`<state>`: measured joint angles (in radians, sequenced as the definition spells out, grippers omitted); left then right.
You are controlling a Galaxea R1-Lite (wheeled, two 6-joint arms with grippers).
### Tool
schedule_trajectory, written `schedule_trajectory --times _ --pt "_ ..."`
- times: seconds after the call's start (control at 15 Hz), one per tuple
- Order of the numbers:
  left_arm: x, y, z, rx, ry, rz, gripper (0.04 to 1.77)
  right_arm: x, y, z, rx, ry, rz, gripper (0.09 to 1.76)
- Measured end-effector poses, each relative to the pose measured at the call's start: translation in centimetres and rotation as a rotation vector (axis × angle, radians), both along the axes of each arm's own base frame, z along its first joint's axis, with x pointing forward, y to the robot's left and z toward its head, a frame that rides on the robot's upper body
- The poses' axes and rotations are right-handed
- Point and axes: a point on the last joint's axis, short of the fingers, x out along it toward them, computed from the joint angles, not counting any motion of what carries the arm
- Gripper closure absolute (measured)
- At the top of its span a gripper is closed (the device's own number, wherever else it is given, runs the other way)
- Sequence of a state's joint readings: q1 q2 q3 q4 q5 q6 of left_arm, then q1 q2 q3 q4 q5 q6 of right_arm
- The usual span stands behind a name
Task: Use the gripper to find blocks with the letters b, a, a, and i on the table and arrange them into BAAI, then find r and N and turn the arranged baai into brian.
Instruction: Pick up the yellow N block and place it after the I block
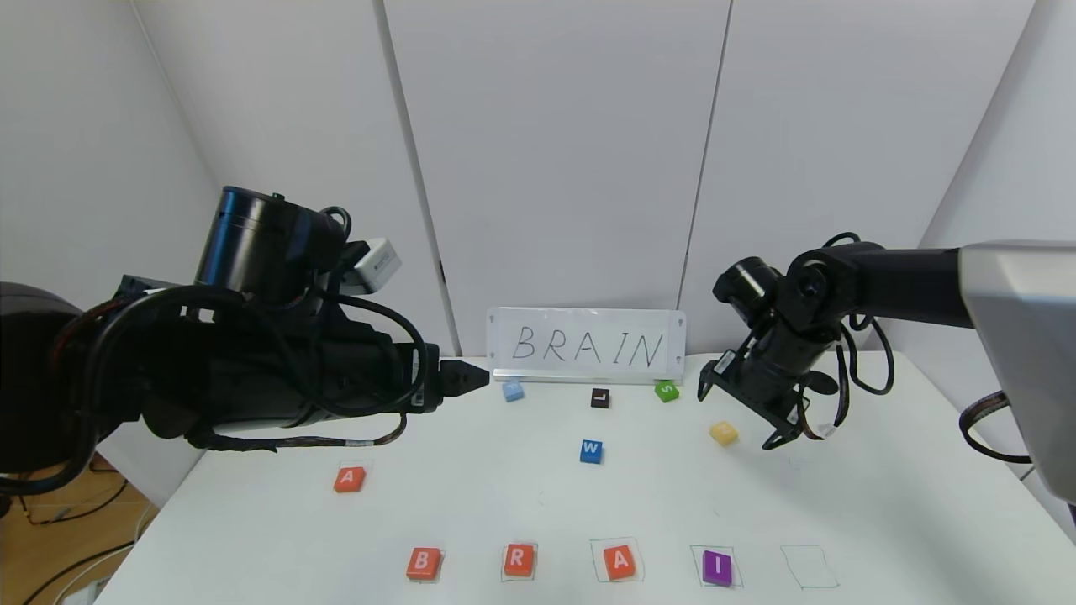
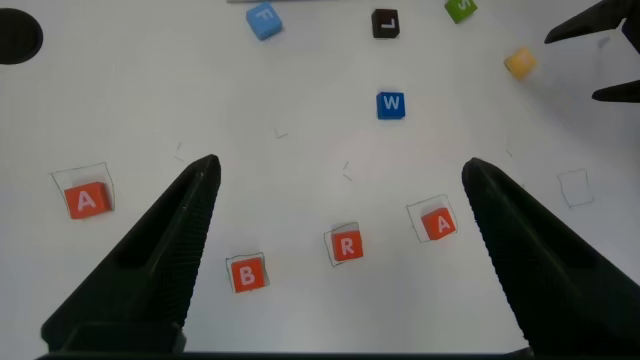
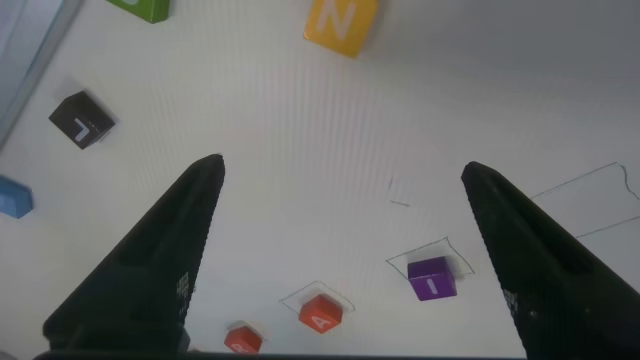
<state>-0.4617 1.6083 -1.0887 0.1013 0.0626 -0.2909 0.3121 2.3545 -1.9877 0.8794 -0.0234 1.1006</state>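
The left gripper (image 1: pixel 471 377) hangs above the far left of the table (image 1: pixel 883 504), its fingers spread wide and carrying nothing, apparently parked clear of the work. Below it a spare orange A (image 1: pixel 350 479) sits alone in a pen-drawn square, well apart from the near row, most likely set aside to make room for R. Along the near edge, the row reads B (image 1: pixel 424 563), R (image 1: pixel 519 560), A (image 1: pixel 619 561), I (image 1: pixel 717 567), each sitting in or on its own drawn outline, and the fifth outline (image 1: pixel 809 566) at the right end holds no block, so the word seems one letter short. Further back lie the light-blue block (image 1: pixel 513 391), the black L (image 1: pixel 600 398), the blue W (image 1: pixel 591 451) and the green S (image 1: pixel 667 391), none wanted here, under a card reading BRAIN (image 1: pixel 586 344). The yellow N (image 1: pixel 724 433) rests on the table just beside the right gripper (image 1: pixel 735 416), whose fingers stand wide and empty, poised, I judge, to pick N up for that last square
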Motion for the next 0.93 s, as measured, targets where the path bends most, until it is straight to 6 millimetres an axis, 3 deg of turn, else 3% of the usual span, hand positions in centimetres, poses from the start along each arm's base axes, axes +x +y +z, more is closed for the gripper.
schedule_trajectory --times 0.93 --pt "0.7 0.1 -0.6 0.013 0.018 0.011 0.09 1.8 -0.7 -4.9 -0.087 0.048 -0.046 0.14"
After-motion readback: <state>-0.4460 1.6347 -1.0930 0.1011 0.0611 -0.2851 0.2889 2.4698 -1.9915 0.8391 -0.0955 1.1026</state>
